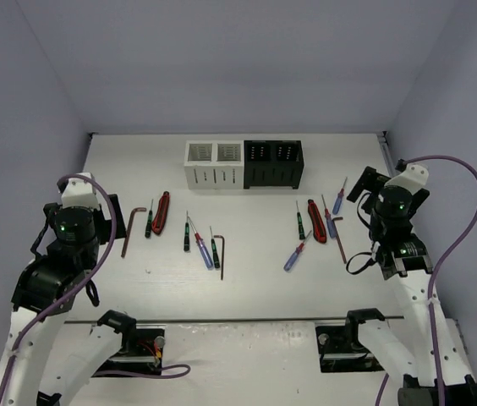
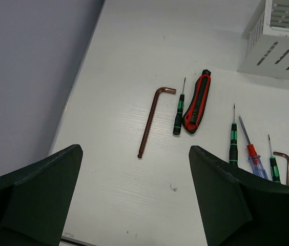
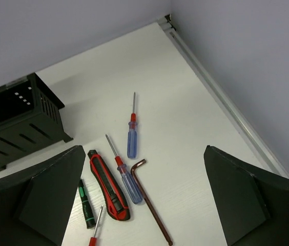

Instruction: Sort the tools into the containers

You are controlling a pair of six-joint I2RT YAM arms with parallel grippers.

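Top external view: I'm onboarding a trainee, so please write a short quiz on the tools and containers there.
1. True or false: the white container stands left of the black container.
2. The left gripper is: A open and empty; B shut and empty; C gripping something.
3. How many hex keys lie on the table?
Key: 1 true; 2 A; 3 three.

The white table carries a white slotted box touching a black slotted box near its far edge. On its left side lie a brown hex key, a green-handled screwdriver and a red-and-black utility knife; on its right, a second utility knife, blue-handled screwdrivers and a second hex key
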